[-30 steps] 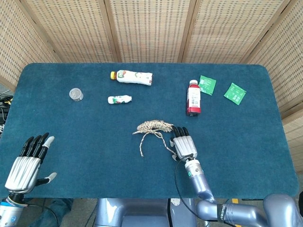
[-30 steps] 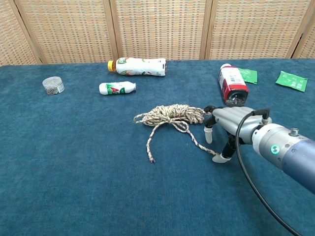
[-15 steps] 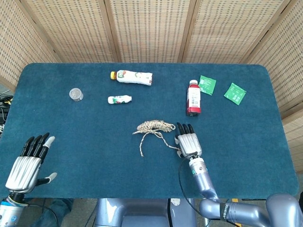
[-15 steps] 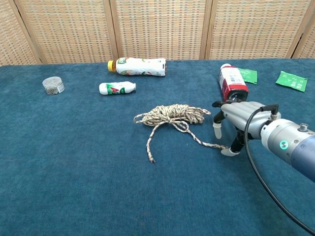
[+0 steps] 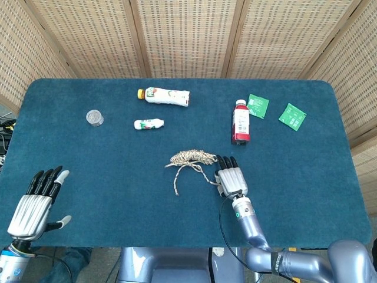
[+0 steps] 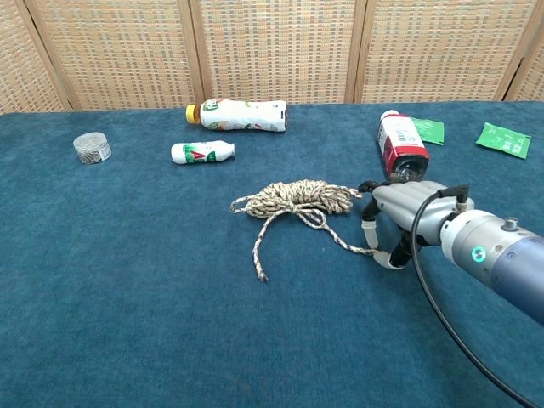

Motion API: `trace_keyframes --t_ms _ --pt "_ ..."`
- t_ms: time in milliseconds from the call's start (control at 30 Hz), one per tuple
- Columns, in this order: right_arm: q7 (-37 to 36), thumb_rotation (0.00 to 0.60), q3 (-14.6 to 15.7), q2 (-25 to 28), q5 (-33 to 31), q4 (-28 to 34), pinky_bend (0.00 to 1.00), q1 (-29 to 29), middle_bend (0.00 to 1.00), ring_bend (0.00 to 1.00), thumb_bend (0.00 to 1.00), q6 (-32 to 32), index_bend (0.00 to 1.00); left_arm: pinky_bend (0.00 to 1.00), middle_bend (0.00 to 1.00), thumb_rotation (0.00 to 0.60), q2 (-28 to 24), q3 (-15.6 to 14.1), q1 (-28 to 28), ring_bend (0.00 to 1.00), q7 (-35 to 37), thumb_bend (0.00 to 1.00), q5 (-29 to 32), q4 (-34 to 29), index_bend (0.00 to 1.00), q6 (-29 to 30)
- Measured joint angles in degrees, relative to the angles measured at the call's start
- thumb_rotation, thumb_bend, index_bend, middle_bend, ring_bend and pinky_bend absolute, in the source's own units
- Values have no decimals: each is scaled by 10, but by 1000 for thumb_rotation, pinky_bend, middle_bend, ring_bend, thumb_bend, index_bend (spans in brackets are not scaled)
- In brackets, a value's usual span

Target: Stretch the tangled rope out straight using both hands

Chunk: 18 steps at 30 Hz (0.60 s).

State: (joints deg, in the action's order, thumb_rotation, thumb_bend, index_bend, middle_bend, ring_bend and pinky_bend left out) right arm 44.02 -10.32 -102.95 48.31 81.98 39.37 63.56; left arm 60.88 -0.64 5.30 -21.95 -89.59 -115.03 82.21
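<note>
dark blue carpeted table point(image 5: 306, 177), woven wicker screen panels point(image 5: 182, 35) with wooden frames behind, even light

I see a matt, napped dark-blue cloth table cover point(image 5: 106, 177), felt-like and unshiny. On it lies a coarse, twisted beige-and-brown fibre rope point(image 6: 297, 200), rough and hairy-looking. My right hand point(image 6: 399, 212) is smooth brushed silver metal with glossy pale fingertips point(image 6: 367, 238) and a shiny black rubbery cable. My left hand point(image 5: 35, 203) has the same silver shell with black finger segments. At the far side, the red-labelled plastic bottle point(image 5: 240, 122) looks glossy. The woven cane screen panels point(image 5: 188, 35) in pale wooden frames look dry and matt.
</note>
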Motion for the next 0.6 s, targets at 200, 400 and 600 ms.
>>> trace_keyframes --t_ms 200,400,600 --pt "12 600 1 -1 -19 5 0 3 0 0 374 -3 518 0 0 600 0 -1 0 0 1 0 0 0 0 1" --pt "22 600 2 0 -32 8 0 6 0 0 378 -3 508 0 0 600 1 -2 1 0 -2 0 -1 1 0 0" --pt "26 600 3 -2 -42 -1 0 9 0 0 394 -5 576 0 0 600 2 -2 1 0 -4 0 1 0 0 -1"
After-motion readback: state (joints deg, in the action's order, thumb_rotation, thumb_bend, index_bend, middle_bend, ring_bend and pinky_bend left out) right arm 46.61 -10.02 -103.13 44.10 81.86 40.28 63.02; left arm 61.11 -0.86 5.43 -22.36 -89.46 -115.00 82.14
